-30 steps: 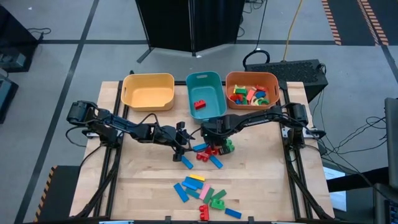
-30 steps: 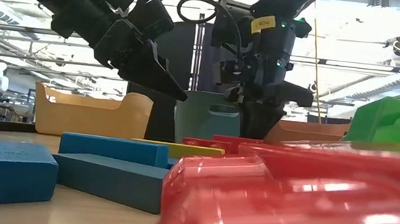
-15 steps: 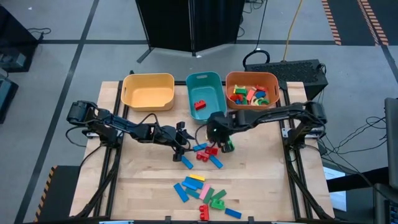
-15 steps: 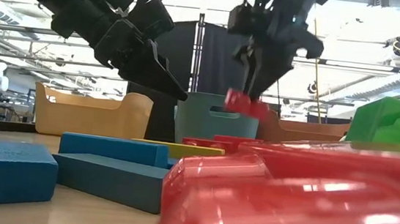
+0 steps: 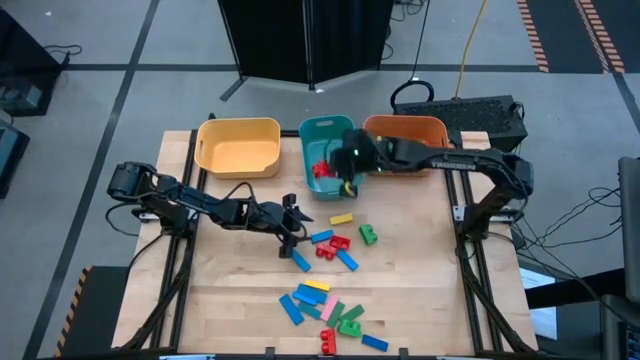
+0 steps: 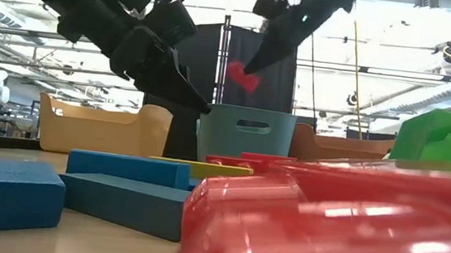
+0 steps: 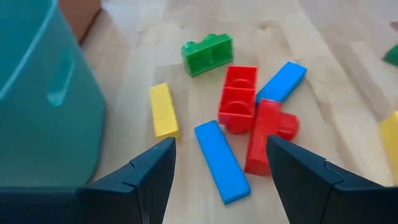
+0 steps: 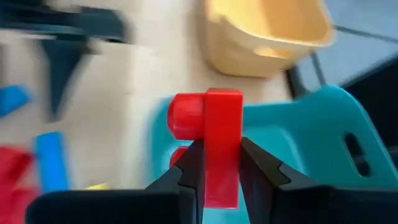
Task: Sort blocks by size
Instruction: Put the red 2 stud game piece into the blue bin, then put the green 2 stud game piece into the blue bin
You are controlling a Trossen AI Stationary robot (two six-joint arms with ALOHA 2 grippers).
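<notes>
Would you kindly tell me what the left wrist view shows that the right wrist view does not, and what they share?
Only the left wrist view shows the green plastic brick, and it shows more clearly the yellow bar and the two red bricks lying between the left gripper's open jaws. Only the right wrist view shows the right gripper shut on a small red block, with the empty yellow plastic bin beyond. Both show the teal plastic bin and the wooden table.
</notes>
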